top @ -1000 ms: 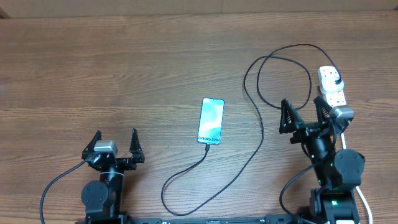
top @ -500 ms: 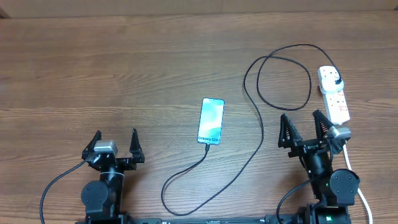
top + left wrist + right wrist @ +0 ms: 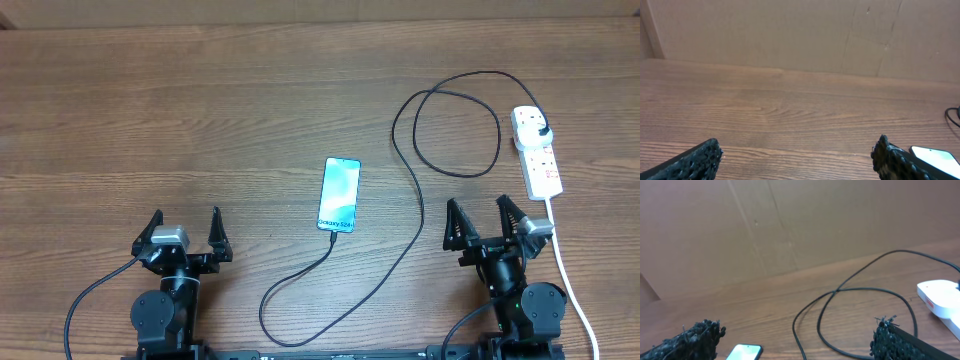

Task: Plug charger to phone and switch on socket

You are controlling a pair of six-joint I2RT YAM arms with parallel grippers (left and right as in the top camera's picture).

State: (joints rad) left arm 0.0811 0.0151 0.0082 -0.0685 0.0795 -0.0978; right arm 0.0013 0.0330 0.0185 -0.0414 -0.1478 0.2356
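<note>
The phone [image 3: 339,195] lies face up mid-table, its cyan screen lit. The charger [image 3: 418,205], a thin black cable, meets the phone's near edge, loops toward me, then runs up into a ring and ends in a black plug head [image 3: 540,128] seated in the white socket [image 3: 537,155] at the far right. My right gripper [image 3: 477,206] stands open, below and left of the socket, holding nothing. Near the front left, my left gripper [image 3: 186,216] is open and empty. The right wrist view shows the phone [image 3: 745,352], the charger [image 3: 860,290] and the socket [image 3: 940,297].
The socket's white lead [image 3: 566,275] trails down the right side past my right arm. A brown cardboard wall [image 3: 800,35] backs the wooden table. In the left wrist view the phone's corner [image 3: 937,156] peeks past my right finger [image 3: 892,160].
My right arm has drawn back toward the near edge, away from the socket, jaws still open. The left arm, phone and cable have not moved.
</note>
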